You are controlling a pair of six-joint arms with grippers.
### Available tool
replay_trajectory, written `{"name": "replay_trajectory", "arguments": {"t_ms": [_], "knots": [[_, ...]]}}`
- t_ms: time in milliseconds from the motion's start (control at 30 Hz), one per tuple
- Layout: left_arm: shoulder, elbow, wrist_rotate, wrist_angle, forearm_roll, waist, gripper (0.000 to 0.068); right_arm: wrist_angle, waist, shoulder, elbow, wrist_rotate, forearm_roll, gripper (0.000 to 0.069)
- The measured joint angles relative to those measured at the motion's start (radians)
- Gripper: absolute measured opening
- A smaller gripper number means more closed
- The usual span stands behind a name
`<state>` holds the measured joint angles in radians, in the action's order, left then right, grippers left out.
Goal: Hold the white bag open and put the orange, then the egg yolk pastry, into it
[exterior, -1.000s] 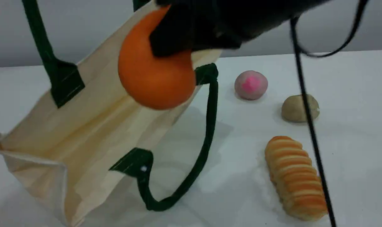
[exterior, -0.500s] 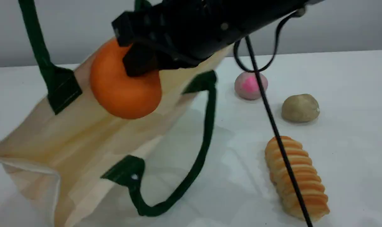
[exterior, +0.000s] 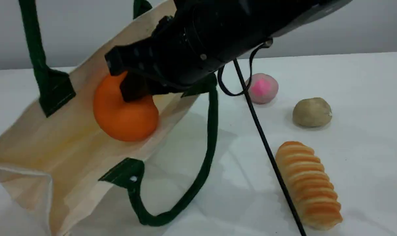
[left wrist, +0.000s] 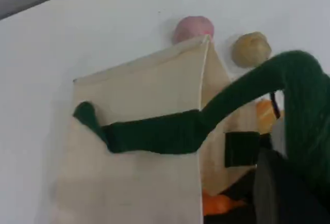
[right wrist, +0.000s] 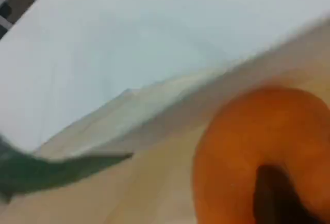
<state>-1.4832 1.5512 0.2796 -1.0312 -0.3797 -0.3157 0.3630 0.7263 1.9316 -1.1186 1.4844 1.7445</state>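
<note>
Now the orange goes into the held-open bag.
Nearest, the white bag [exterior: 54, 144] gapes sideways; the right gripper [exterior: 132, 88], clamped on the orange [exterior: 124, 114], carries it inside. Farther up, the left gripper pinches the handle [exterior: 29, 36], propping the mouth. The egg yolk pastry [exterior: 311, 112] waits outside.

Bag [exterior: 70, 141]: cream-white woven cloth, matt, with soft creases; its handles [exterior: 208, 144] and corner patches are dark green cloth webbing, matt, with pale stitching visible on the patches.
Orange [exterior: 124, 113]: smooth skin with a dull, faintly satin finish, no strong highlights.
Right end effector [exterior: 136, 88]: black, hard-looking plastic or metal housing, semi-matt; a thin black cable [exterior: 267, 147] hangs from it, smooth.
Tan ball [exterior: 312, 112], far right: matt, slightly rough surface.
Pink-centred ball [exterior: 261, 88]: matt, powdery look.
Ridged bread [exterior: 308, 185], near right: golden, lightly glossy crust.
Tabletop [exterior: 365, 154]: white, smooth, slight sheen.
</note>
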Motion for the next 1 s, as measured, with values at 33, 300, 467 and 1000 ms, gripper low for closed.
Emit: {"name": "replay_trajectory", "arguments": {"t_ms": [33, 300, 467, 1000], "knots": [[0.0, 0.0, 0.0, 0.0, -0.004, 0.0, 0.0072, -0.006, 0.001, 0.009, -0.004, -0.007, 0.0, 0.004], [0.0, 0.0, 0.004, -0.001, -0.016, -0.017, 0.0072, -0.084, 0.065, 0.055, -0.059, -0.028, 0.001, 0.004], [0.0, 0.0, 0.004, -0.004, -0.016, -0.017, 0.0072, -0.154, 0.074, 0.057, -0.076, -0.029, 0.002, 0.0053], [0.0, 0.0, 0.02, -0.007, -0.008, -0.017, 0.0072, -0.124, 0.06, -0.049, -0.028, 0.009, -0.002, 0.058]]}}
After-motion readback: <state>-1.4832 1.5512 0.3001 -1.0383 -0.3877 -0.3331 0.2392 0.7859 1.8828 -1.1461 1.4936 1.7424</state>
